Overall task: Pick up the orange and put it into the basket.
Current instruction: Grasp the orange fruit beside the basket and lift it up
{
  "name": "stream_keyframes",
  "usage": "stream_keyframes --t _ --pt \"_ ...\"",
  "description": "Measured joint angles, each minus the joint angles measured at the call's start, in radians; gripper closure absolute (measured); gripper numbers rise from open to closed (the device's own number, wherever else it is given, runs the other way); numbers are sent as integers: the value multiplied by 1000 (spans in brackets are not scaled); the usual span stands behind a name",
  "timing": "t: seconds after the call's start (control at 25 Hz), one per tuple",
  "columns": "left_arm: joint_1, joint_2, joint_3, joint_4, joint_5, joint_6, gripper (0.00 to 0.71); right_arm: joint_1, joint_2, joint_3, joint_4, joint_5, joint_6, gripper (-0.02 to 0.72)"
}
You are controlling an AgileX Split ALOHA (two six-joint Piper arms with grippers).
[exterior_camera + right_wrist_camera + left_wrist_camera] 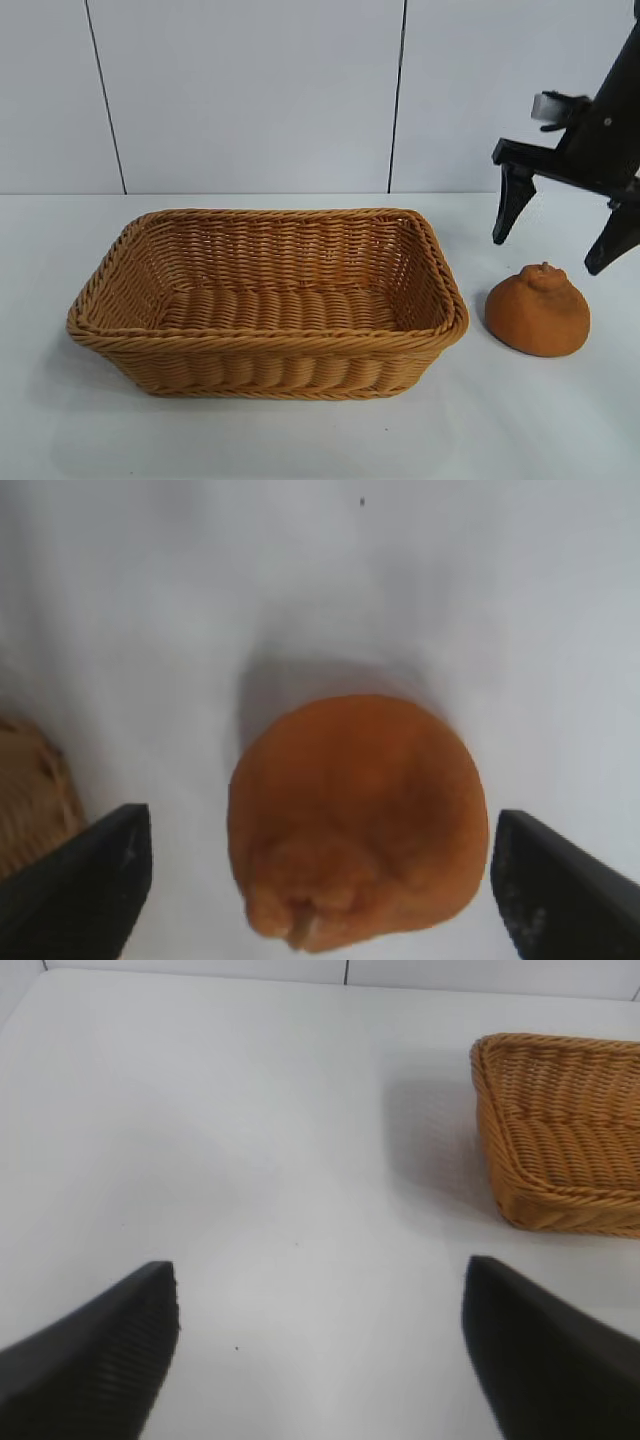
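Orange [538, 312], just one, sitting knob-up beside one basket [268, 338]; right pincer [558, 230] hanging wide open above it.

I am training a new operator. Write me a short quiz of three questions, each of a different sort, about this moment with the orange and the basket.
1. True or false: the orange already lies inside the basket.
2. Which gripper hangs over the orange? A. left gripper B. right gripper
3. Fill in: the right gripper's fingers are ____ (open or shut).

Key:
1. False; it sits on the table beside the basket.
2. B; the left gripper is parked open over bare table.
3. Open, apart from the orange on either side.
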Motion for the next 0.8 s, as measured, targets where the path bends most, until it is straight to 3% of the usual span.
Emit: stream_keyframes --t 0.16,0.24,0.36,0.48,0.56,0.8 --pt "0 0 0 0 0 0 154 0 61 1 1 -2 -1 75" --pt "0 0 0 0 0 0 154 0 65 1 1 -3 -2 116" --pt "0 0 0 0 0 0 154 0 65 1 4 -2 -9 305" --pt "0 0 0 0 0 0 154 0 64 0 8 9 -21 561" --pt "0 0 0 0 0 0 154 0 60 -3 9 22 -41 660" --pt "0 0 0 0 0 0 154 0 -4 -4 14 36 -68 660"
